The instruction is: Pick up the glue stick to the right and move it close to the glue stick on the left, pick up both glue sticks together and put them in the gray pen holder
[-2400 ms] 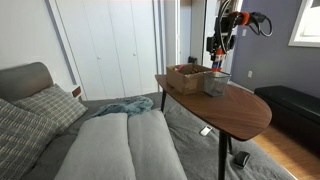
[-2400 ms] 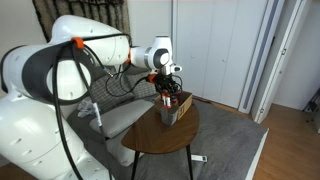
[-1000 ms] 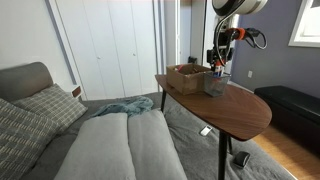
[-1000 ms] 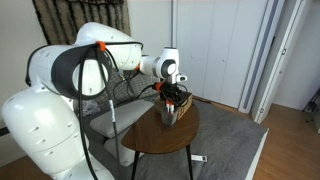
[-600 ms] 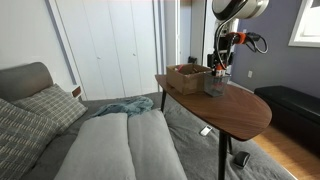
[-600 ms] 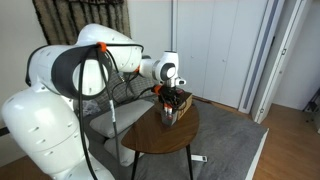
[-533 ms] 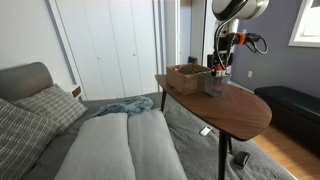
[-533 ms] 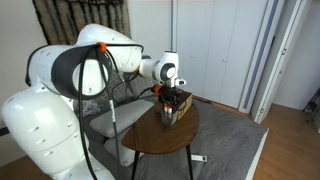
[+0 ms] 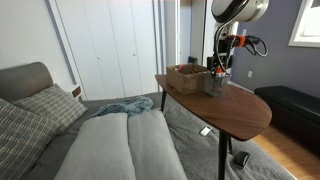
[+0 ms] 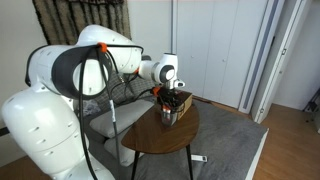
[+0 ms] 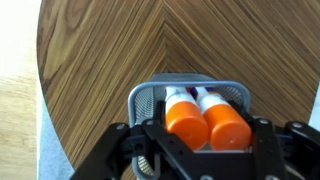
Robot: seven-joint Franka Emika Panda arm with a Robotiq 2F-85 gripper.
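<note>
- White closet doors (image 9: 110,45) line the wall behind a gray couch (image 9: 120,145), and your oval wooden bench (image 9: 240,115) stands just beside that couch.
- You have the gray pen holder (image 9: 216,84) standing upright on the bench, toward the narrower end of the top.
- A brown box (image 9: 186,77) sits just beside the pen holder on the same bench; you cannot tell from here whether the two touch.
- In an exterior view your hand (image 9: 220,68) hangs directly above the pen holder, pointing straight down at its mouth.
- In the wrist view your hand (image 11: 207,138) is clamped on the glue sticks (image 11: 187,125), one dark finger (image 11: 128,142) pressing in from each side.
- The two sticks lie side by side and touching, orange caps toward the camera, white bodies running down into the mouth of the pen holder (image 11: 138,100).
- Their lower ends sit inside the mesh rim, but you cannot tell how deep they reach or whether they meet the bottom.
- Wood grain of the bench (image 11: 100,50) shows all around the pen holder in that view.
- In an exterior view the white arm (image 10: 90,65) reaches across to the bench (image 10: 165,138), with your hand (image 10: 168,98) right over the pen holder (image 10: 168,115) and the brown box (image 10: 183,104) just behind it.
</note>
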